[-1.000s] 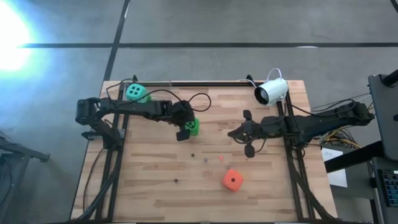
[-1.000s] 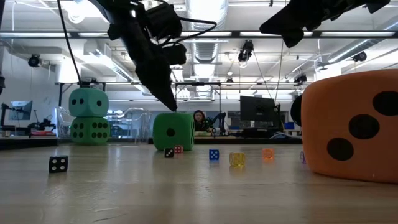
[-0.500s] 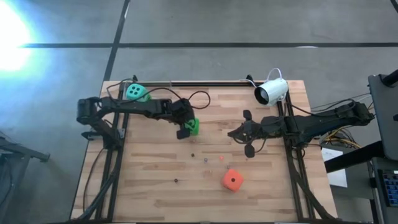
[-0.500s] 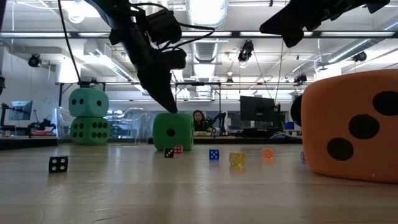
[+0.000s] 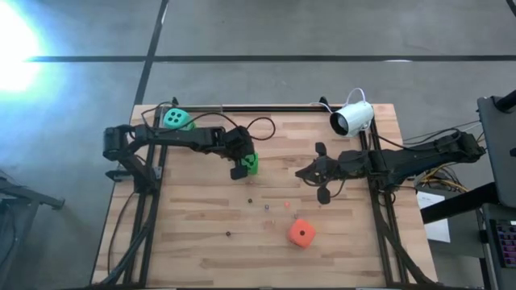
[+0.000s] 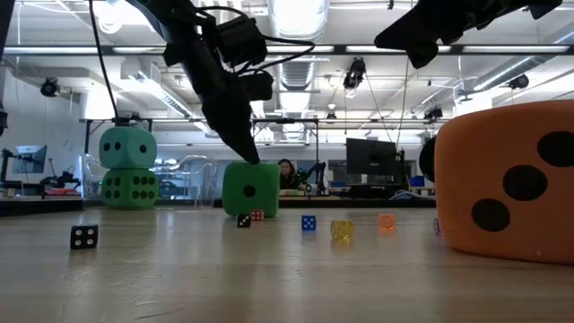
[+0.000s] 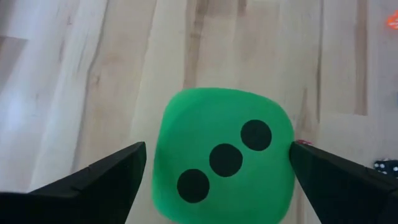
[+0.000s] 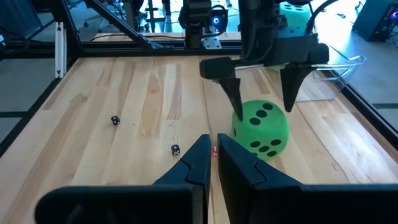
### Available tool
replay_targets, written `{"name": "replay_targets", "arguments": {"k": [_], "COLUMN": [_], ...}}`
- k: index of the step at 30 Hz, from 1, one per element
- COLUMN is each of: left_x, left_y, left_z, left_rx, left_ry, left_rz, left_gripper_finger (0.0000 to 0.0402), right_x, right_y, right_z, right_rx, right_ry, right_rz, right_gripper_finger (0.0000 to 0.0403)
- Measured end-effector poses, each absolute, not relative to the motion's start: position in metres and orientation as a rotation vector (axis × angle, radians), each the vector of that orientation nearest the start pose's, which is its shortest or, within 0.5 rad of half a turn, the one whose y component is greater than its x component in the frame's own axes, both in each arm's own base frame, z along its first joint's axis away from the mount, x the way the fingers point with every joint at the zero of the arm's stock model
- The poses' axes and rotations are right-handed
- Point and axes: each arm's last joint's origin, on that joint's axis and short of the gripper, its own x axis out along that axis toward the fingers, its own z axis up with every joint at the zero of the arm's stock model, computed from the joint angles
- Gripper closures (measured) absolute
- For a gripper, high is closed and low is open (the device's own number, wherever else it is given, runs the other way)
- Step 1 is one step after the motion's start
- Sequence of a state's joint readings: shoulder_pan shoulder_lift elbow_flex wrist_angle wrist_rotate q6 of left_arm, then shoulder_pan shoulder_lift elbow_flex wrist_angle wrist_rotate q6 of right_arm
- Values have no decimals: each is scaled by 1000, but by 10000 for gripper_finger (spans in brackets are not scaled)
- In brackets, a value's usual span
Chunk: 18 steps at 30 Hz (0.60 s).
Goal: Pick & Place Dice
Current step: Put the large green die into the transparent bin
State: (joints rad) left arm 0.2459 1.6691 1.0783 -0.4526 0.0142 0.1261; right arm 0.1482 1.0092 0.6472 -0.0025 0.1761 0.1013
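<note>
the left pincer (image 5: 242,166) hangs over a bright green dice (image 5: 251,163) near the middle of the wooden tabletop (image 5: 193,234). its two fingers (image 7: 99,180) are spread wide, one on each side of the dice, and they do not touch it. the dice sits on the wood with three dots showing on top.

the teal dice (image 5: 173,119) sits on top of another green dice (image 6: 127,187) at the far left corner of the tabletop. the orange-red dice (image 5: 301,234) lies near the front, well apart from the other big dice. a few tiny dice (image 6: 83,236) are dotted about the middle.

the right pincer (image 5: 316,171) waits above the right side of the tabletop, with its fingers (image 8: 198,163) pressed almost together and nothing between them. a white open-ended cylinder is at the back.
</note>
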Motion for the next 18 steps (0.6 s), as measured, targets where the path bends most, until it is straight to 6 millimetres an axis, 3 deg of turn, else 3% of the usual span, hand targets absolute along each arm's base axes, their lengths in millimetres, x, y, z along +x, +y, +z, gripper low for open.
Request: {"name": "replay_targets", "arguments": {"k": [18], "left_x": [322], "left_y": [75], "left_z": [197], "left_rx": [-3], "left_ry": [1096], "left_rz": [185], "left_gripper_finger": [2], "right_x": [218], "right_y": [27], "right_z": [262], "right_rx": [42], "right_ry": [357], "right_rz": [-46], "right_gripper_finger": [376]}}
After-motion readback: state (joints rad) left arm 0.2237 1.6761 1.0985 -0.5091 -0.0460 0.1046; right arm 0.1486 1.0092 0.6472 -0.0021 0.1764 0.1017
